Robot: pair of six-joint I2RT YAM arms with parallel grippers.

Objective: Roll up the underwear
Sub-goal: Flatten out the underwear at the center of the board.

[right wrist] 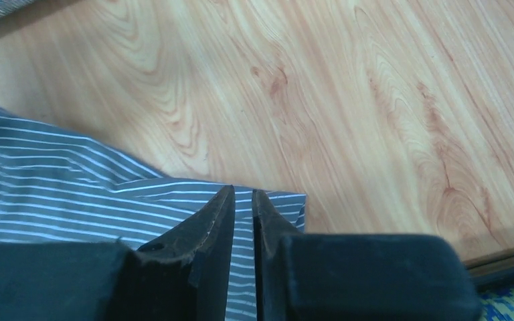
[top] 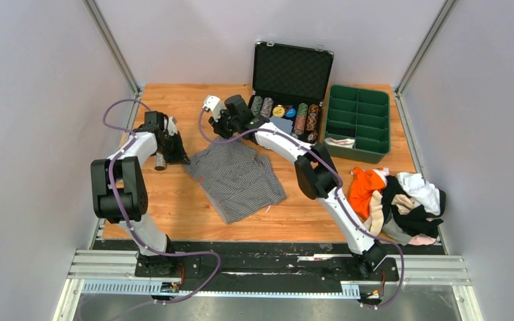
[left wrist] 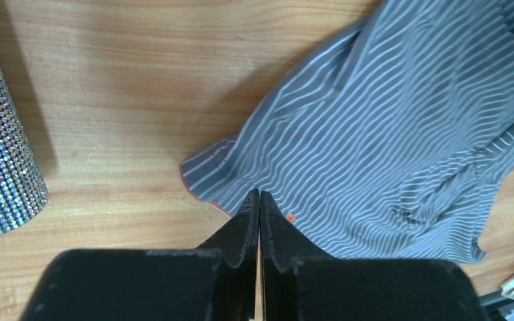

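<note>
Evidently left fingers (left wrist: 246, 224) pinch the pinstriped underwear (left wrist: 388, 127) hem; right fingers (right wrist: 207, 224) nearly closed, grip unclear.

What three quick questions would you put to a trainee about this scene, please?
1. Where does the underwear pile lie in the top view? A) left B) centre C) right
2. True or false: the case is shut.
3. Which gripper is beside the glittery cylinder?
Key: 1 C; 2 false, its lid stands open; 3 the left gripper.
</note>
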